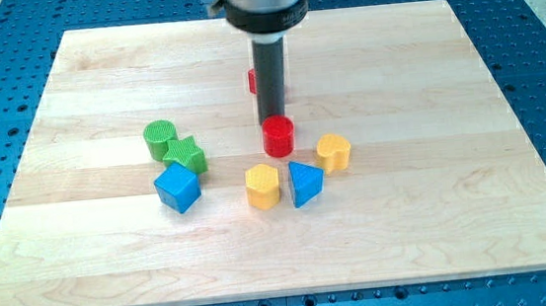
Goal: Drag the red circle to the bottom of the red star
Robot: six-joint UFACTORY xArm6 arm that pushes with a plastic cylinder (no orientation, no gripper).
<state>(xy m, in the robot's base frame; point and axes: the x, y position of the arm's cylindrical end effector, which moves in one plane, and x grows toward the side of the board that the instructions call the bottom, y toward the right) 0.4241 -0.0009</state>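
The red circle is a short red cylinder near the middle of the wooden board. The red star lies above it toward the view's top and is mostly hidden behind my dark rod; only its left edge shows. My tip stands just behind the red circle's top edge, touching or nearly touching it, between the circle and the star.
A yellow heart, a blue triangle and a yellow hexagon sit just below the red circle. At the view's left are a green cylinder, a green star and a blue cube.
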